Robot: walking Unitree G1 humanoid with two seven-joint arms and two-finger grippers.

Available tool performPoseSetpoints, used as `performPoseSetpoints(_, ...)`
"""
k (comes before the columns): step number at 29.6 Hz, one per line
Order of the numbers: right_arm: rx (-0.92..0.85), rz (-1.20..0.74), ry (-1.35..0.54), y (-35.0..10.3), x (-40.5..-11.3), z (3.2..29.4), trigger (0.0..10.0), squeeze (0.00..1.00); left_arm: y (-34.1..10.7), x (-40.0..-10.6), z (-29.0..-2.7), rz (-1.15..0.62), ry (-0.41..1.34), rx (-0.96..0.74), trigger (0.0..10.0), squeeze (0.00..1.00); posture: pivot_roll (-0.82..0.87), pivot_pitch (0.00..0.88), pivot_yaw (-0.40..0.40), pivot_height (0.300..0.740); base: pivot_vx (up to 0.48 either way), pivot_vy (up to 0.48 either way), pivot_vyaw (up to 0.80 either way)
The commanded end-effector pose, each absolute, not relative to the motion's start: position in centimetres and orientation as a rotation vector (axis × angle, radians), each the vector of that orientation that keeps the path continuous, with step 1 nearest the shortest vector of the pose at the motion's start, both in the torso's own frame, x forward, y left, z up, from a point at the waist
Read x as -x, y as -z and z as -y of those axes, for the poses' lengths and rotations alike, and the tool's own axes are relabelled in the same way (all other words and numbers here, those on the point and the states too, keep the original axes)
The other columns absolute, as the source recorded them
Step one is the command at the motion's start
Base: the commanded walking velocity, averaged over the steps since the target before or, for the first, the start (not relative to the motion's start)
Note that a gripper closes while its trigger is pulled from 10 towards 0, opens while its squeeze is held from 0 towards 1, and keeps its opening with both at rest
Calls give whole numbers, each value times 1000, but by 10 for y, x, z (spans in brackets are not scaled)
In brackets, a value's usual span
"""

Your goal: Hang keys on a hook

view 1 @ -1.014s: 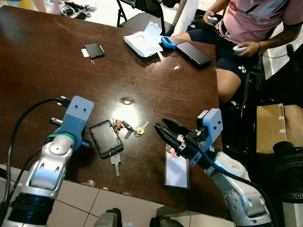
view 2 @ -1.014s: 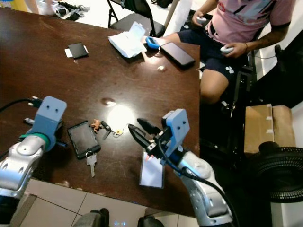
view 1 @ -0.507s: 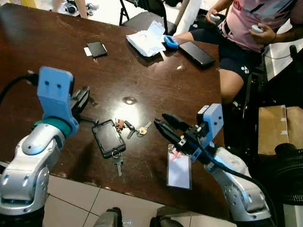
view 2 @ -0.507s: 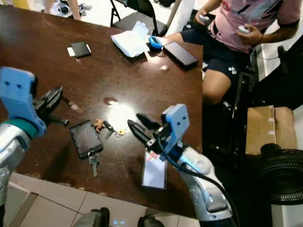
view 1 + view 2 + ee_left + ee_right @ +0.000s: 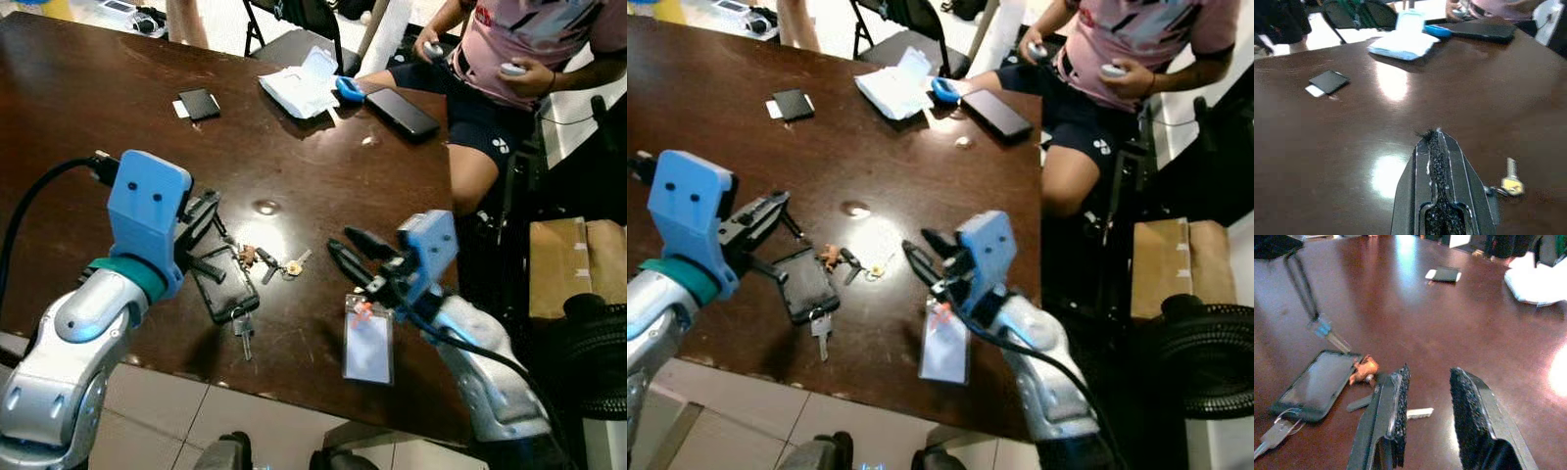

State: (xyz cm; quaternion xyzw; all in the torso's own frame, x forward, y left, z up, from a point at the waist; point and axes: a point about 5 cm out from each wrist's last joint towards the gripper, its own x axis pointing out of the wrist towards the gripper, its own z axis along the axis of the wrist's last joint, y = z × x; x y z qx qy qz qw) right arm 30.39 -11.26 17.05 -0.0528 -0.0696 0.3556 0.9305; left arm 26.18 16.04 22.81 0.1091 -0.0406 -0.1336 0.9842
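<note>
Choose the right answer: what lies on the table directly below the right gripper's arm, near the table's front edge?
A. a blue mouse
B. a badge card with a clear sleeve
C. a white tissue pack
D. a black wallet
B: the badge card lies by the front edge of the table, beside the right gripper.

Left end effector (image 5: 1442, 161) closed, right end effector (image 5: 1427, 401) parted.
</note>
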Motion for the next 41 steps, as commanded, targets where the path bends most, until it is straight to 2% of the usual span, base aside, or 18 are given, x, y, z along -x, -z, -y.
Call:
performPoseSetpoints(1,138,95,-755,-163,-311,102,10000,627,-219,-263,-161,31,256,-215,10000,0,110,91,25,740,0,0,0)
performPoseSetpoints(3,138,95,-755,-163,-311,102,10000,627,-219,-263,-161,31,256,-215,10000,0,110,91,25,740,0,0,0)
performPoseSetpoints(4,150,54,-784,-159,-316,93,10000,1000,-219,-265,-161,24,245,-216,10000,0,118,99,19,740,0,0,0)
performPoseSetpoints(7,190,-40,-842,-149,-322,81,10000,1000,-219,-266,-162,13,223,-214,10000,0,120,109,13,740,0,0,0)
performPoseSetpoints(8,195,-73,-860,-146,-323,79,10000,447,-219,-266,-162,12,220,-217,10000,0,119,110,13,740,0,0,0)
performPoseSetpoints(10,195,-73,-860,-146,-323,79,10000,447,-219,-266,-162,12,220,-217,10000,0,119,110,13,740,0,0,0)
performPoseSetpoints(11,204,-102,-894,-142,-322,76,10000,0,-219,-265,-161,11,219,-219,10000,0,118,114,11,740,0,0,0)
performPoseSetpoints(17,260,-170,-1008,-130,-319,70,10000,0,-218,-264,-160,4,216,-220,10000,0,123,130,2,740,0,0,0)
performPoseSetpoints(22,268,-185,-1030,-128,-320,68,10000,0,-218,-263,-160,2,211,-219,10000,0,128,134,-1,740,0,0,0)
performPoseSetpoints(36,299,-168,-844,-133,-343,69,10000,0,-217,-264,-159,-7,200,-207,10000,0,130,149,5,740,0,0,0)
performPoseSetpoints(37,299,-169,-845,-132,-343,68,9294,0,-217,-264,-160,-9,199,-207,10000,0,130,149,5,740,0,0,0)
performPoseSetpoints(39,299,-169,-845,-132,-343,68,9294,0,-217,-264,-160,-9,199,-207,10000,0,130,149,5,740,0,0,0)
performPoseSetpoints(40,299,-176,-849,-131,-344,68,2510,0,-217,-263,-160,-13,197,-208,10000,0,132,158,4,740,0,0,0)
performPoseSetpoints(41,299,-176,-849,-131,-344,68,2510,0,-217,-263,-160,-13,197,-208,10000,0,132,158,4,740,0,0,0)
